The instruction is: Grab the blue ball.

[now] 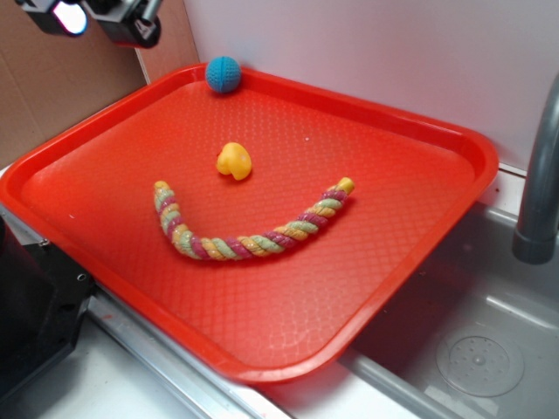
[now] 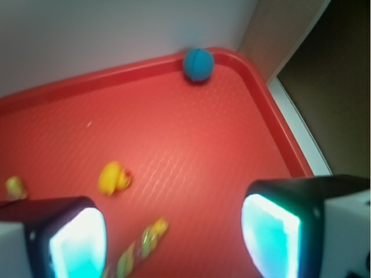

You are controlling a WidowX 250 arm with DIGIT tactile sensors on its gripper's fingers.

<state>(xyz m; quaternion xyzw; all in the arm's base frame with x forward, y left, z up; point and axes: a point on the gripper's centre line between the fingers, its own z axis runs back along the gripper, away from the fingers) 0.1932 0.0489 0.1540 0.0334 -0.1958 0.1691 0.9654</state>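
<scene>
The blue ball (image 1: 224, 74) is small, teal and ribbed. It rests at the far corner of the red tray (image 1: 410, 218), against its rim. In the wrist view the ball (image 2: 199, 63) sits at the top centre, far ahead of my gripper (image 2: 174, 237). The gripper is open and empty, its two glowing fingertips (image 2: 269, 234) wide apart above the tray floor. In the exterior view only part of the gripper (image 1: 92, 17) shows at the top left, high above the tray's left corner.
A yellow lumpy toy (image 1: 234, 161) lies mid-tray, also seen in the wrist view (image 2: 113, 177). A multicoloured rope (image 1: 249, 229) curves in front of it. A grey sink (image 1: 476, 349) and faucet pipe (image 1: 537, 175) are to the right. A white wall stands behind.
</scene>
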